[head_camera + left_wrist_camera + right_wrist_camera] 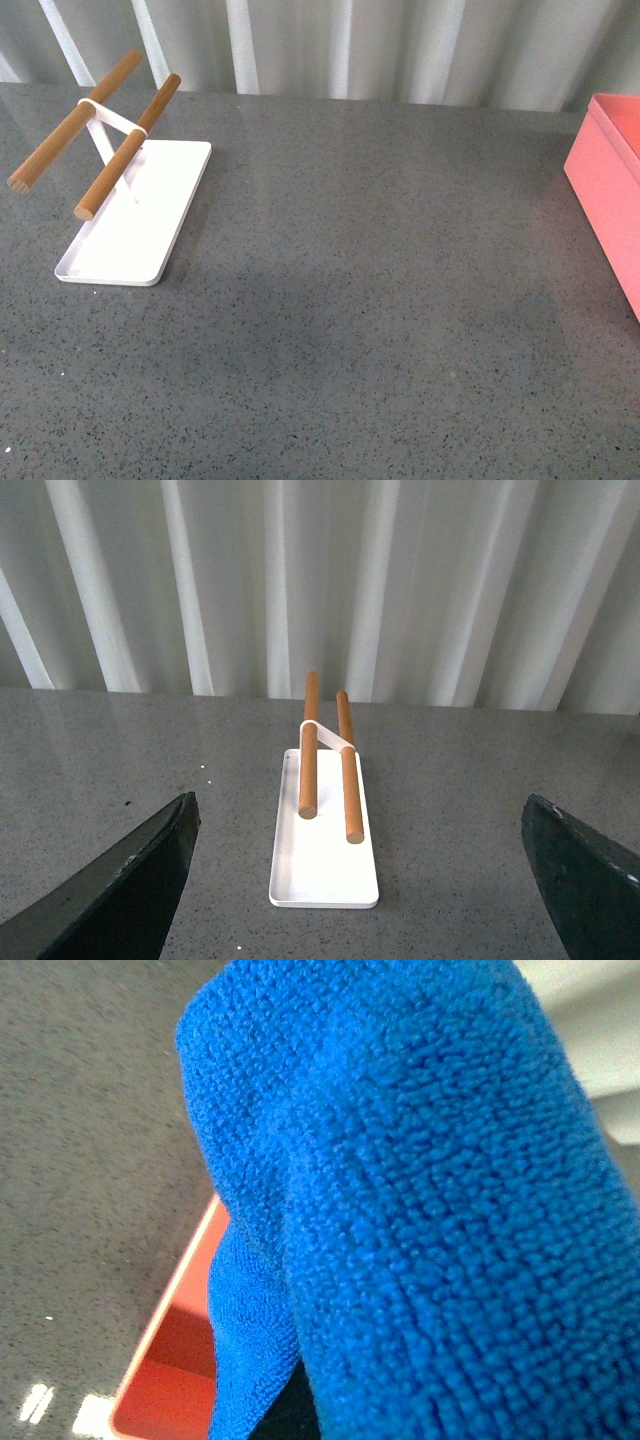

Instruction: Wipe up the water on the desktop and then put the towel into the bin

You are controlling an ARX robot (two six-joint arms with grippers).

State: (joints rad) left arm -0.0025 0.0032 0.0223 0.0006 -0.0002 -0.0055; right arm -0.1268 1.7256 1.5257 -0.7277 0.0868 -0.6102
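The bright blue fluffy towel (400,1200) fills most of the right wrist view, bunched close to the camera and hiding my right gripper, which is shut on it. Beneath it shows a corner of the salmon-pink bin (170,1360). The bin (610,190) also stands at the right edge of the speckled dark grey desktop (380,300) in the front view. Neither arm shows in the front view. My left gripper (365,880) is open and empty above the desktop (460,810), its dark fingertips (130,880) wide apart.
A flat white tray (135,215) carrying two wooden rods (125,145) on a white stand sits at the desktop's left; it also shows in the left wrist view (322,850). A pale corrugated wall (340,45) runs along the back.
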